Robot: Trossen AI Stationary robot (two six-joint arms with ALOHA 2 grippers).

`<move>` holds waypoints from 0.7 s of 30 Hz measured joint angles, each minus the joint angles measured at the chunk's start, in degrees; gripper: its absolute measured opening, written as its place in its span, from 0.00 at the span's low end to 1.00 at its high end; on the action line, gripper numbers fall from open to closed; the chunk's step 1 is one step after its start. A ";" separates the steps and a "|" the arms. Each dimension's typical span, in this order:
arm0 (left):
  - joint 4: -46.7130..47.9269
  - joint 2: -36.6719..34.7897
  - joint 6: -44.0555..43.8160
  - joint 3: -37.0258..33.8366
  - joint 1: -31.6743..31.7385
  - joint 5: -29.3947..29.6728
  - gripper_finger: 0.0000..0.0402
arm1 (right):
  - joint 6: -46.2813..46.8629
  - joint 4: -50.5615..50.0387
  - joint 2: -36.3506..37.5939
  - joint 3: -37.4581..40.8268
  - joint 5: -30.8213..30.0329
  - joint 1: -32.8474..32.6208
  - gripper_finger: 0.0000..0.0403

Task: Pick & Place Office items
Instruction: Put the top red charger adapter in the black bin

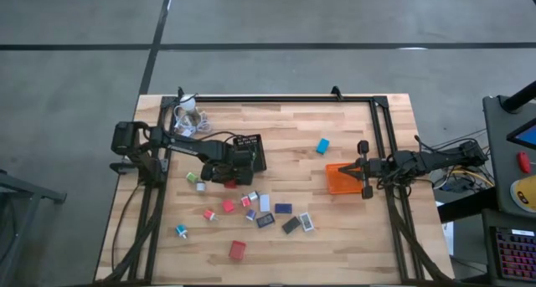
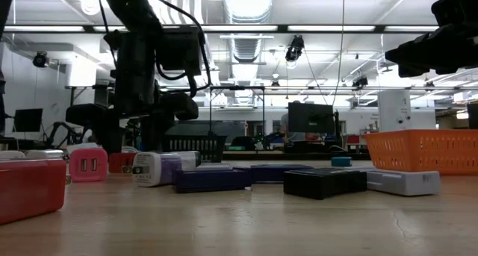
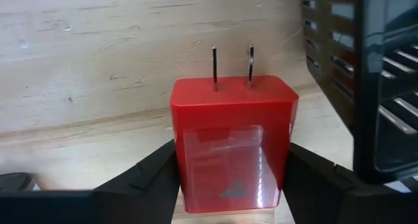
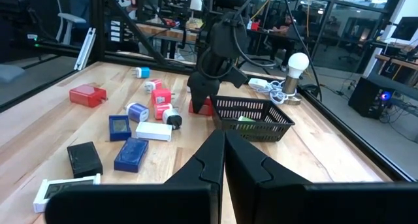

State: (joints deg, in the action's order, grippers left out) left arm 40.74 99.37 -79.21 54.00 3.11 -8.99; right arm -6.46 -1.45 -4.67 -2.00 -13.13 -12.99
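Closing on a red plug adapter (image 3: 232, 142), the left gripper (image 3: 228, 185) is pressing its two fingers against the block's flat sides, partway open around it, right beside the black mesh tray (image 1: 249, 143). Judging by its look, the adapter is light, rigid and glossy, so gripping the broad flanks below the two metal prongs (image 3: 231, 67) seems safest. Farther out, roughly a dozen small office items (image 1: 265, 220) are lying scattered on the table (image 1: 335, 237). Well apart, the right gripper (image 1: 363, 168) is waiting fully closed and empty by the one orange tray (image 1: 342, 179).
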 joint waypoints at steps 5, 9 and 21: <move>1.63 -0.75 1.22 0.63 0.09 -1.14 0.57 | 0.00 0.02 0.00 0.00 0.00 0.00 0.02; 3.95 -3.01 1.20 0.95 0.17 -0.71 0.56 | 0.00 0.00 -0.02 0.02 -0.02 0.02 0.02; 6.91 -15.69 1.47 1.54 0.15 11.05 0.57 | 0.00 0.01 0.00 0.00 -0.01 0.01 0.02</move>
State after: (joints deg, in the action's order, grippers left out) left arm 47.66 83.68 -77.75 55.55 3.27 2.05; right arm -6.46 -1.45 -4.67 -2.00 -13.14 -12.98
